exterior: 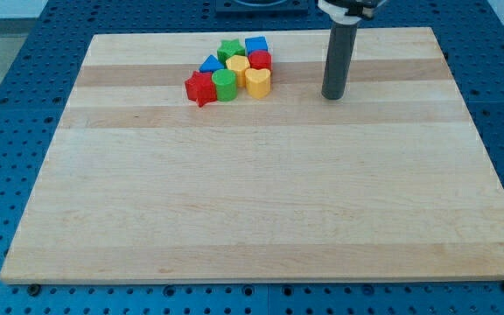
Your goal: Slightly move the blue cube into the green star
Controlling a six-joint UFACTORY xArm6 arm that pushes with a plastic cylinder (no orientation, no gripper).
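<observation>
The blue cube [255, 45] sits at the top right of a tight cluster of blocks near the view's top. The green star [230, 48] is just left of it, touching or nearly touching. My tip [332, 96] rests on the board to the right of the cluster, about ninety pixels right of and below the blue cube, apart from all blocks.
The cluster also holds a blue triangular block [211, 64], a yellow block [238, 65], a red block [261, 59], a yellow heart [257, 81], a green cylinder [225, 85] and a red star [200, 88]. All lie on the wooden board [261, 192].
</observation>
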